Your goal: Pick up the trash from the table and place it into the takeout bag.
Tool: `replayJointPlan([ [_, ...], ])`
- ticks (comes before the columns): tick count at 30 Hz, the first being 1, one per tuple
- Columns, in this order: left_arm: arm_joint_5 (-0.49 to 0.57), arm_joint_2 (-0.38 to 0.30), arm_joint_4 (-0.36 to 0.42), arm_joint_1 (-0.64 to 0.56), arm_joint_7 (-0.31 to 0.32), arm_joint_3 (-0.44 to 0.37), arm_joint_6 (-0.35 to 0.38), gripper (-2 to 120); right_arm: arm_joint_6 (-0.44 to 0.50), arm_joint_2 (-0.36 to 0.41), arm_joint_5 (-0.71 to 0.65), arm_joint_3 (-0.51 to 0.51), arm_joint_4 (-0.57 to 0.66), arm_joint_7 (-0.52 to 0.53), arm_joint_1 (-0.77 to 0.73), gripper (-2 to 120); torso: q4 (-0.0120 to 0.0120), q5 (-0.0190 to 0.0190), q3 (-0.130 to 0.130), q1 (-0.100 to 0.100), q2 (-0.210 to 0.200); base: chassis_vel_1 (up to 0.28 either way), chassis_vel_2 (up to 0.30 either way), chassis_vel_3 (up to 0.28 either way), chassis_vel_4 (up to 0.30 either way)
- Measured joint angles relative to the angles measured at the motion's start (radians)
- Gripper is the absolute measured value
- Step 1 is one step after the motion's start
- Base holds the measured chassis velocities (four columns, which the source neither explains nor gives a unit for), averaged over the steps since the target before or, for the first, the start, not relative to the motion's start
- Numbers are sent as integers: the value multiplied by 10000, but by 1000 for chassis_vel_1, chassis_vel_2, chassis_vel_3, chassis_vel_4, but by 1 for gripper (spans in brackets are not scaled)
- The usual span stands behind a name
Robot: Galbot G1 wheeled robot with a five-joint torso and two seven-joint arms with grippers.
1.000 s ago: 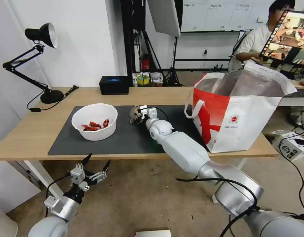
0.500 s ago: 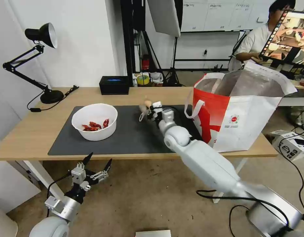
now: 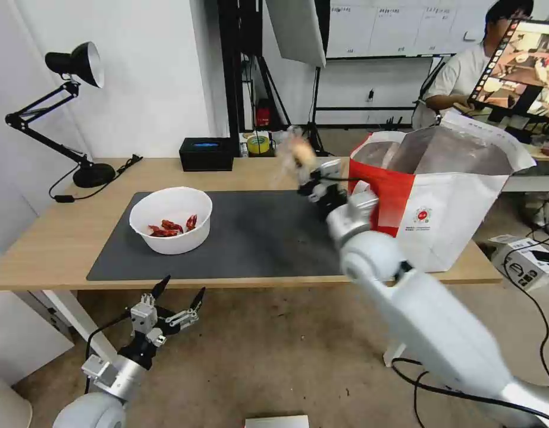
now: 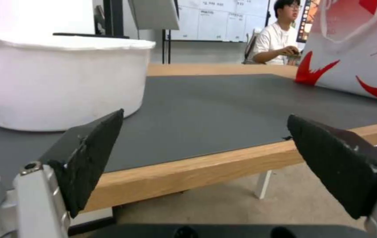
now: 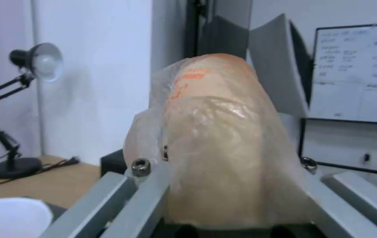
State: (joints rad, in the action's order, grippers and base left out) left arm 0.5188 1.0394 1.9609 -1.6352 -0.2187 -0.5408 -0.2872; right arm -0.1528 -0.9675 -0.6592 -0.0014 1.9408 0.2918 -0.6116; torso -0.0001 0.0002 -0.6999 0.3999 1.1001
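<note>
One bundle up in our right gripper, the other gripper idle.

Our right gripper is clamped on the tan bundle, held in the air above the table, just beside the takeout bag standing at the table's right end. Farther left the white bowl sits on the grey mat. Our left gripper is held level in front of the table edge, fingers spread wide.

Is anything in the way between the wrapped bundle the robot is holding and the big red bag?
Nothing visible. The right end effector holds the tan bundle up beside the takeout bag, near its open top.
</note>
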Motion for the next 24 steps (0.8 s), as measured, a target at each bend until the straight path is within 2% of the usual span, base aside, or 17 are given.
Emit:
replayJointPlan([
  [2, -64, 8, 122, -52, 0, 44, 30, 100, -129, 715, -409, 511, 326, 109, -87, 7, 1, 0, 0, -1, 0, 0, 0, 0, 0],
  [3, -64, 8, 122, -52, 0, 44, 30, 100, -129, 715, -409, 511, 326, 109, -87, 7, 1, 0, 0, -1, 0, 0, 0, 0, 0],
  [6, -83, -27, 170, -7, 10, 128, 56, 100, -181, 1619, -1122, 1360, 523, 228, -378, 7, -1, 0, 0, 0, 0, 0, 0, 0, 0],
  [7, -83, -27, 170, -7, 10, 128, 56, 100, -181, 1619, -1122, 1360, 523, 228, -378, 7, -1, 0, 0, 0, 0, 0, 0, 0, 0],
  [9, -103, -30, 171, 35, 22, 224, 61, 100, -222, 2134, -1668, 1813, 523, 425, -574, 7, -2, 2, 0, -1, 0, 0, 0, 0, 0],
  [13, -149, 31, 170, 75, 42, 360, 61, 100, -227, 2698, -2154, 2126, 445, 634, -744, 7, 0, 3, -1, 0, -1, 0, 0, 0, 0],
  [15, -151, 34, 170, 77, 42, 366, 62, 100, -228, 2743, -2198, 2138, 443, 653, -748, 7, 0, 3, -2, 0, -1, 0, 0, 0, 0],
  [17, -189, 82, 163, 160, 46, 480, 61, 100, -251, 3313, -2562, 2290, 299, 842, -795, 7, -2, -1, -1, 0, 0, 0, 0, 0, 0],
  [21, -189, 87, 161, 152, 47, 479, 56, 100, -405, 3402, -2576, 2301, 216, 996, -854, 7, 0, -1, -1, 1, 0, 0, 0, 0, 0],
  [24, -189, 101, 154, 106, 48, 452, 43, 100, -652, 3381, -2585, 2301, 176, 1000, -898, 14, 0, 0, -1, 0, -1, 0, 0, 0, 0],
])
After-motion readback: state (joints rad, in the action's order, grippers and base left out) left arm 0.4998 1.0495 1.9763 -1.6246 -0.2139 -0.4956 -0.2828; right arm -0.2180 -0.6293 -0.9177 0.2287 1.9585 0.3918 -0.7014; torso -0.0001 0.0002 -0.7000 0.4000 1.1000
